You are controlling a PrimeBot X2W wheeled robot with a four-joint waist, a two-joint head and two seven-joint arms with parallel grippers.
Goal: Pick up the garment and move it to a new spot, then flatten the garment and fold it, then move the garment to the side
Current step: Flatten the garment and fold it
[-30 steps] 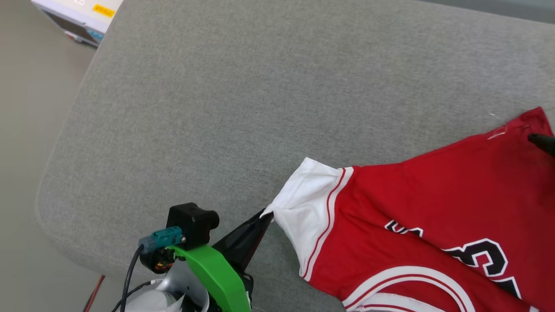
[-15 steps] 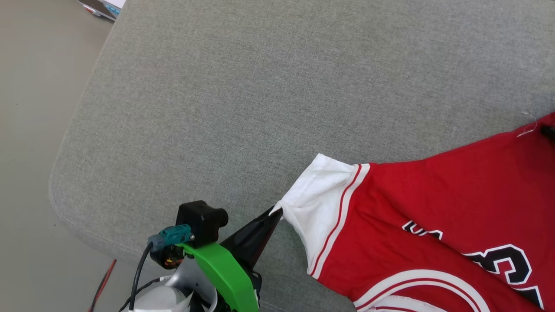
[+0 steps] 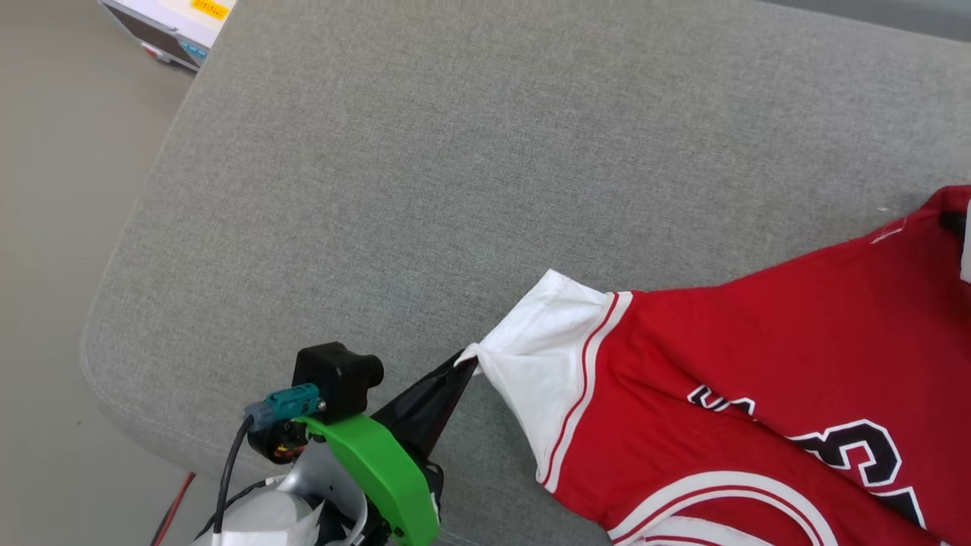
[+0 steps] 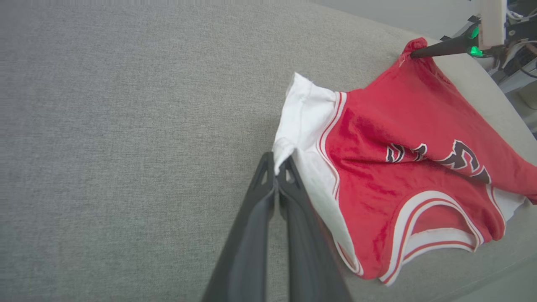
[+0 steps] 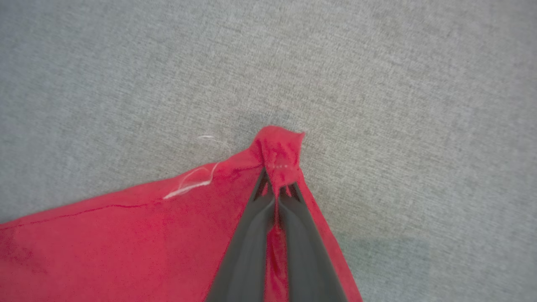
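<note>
The garment (image 3: 766,356), a red jersey T-shirt with white sleeves and black lettering, lies rumpled across the right half of a grey cushion (image 3: 425,182). My left gripper (image 3: 464,361) is shut on the edge of the white sleeve (image 4: 302,121); in the left wrist view its fingers (image 4: 268,184) pinch a small white fold. My right gripper (image 5: 277,178) is shut on a red bottom corner of the garment (image 5: 279,149), with cloth bunched between the tips. The left wrist view shows that right gripper (image 4: 413,53) at the garment's far corner.
The cushion's rounded left edge (image 3: 114,273) drops to a beige floor (image 3: 53,227). A white device with a yellow label (image 3: 171,30) sits on the floor at top left. A loose white thread (image 5: 193,182) hangs from the hem. Bare grey cushion stretches left and beyond the garment.
My right gripper has closed on the garment's red corner. The head camera has shifted a little, so the whole picture moved. The left gripper keeps its hold on the sleeve.
</note>
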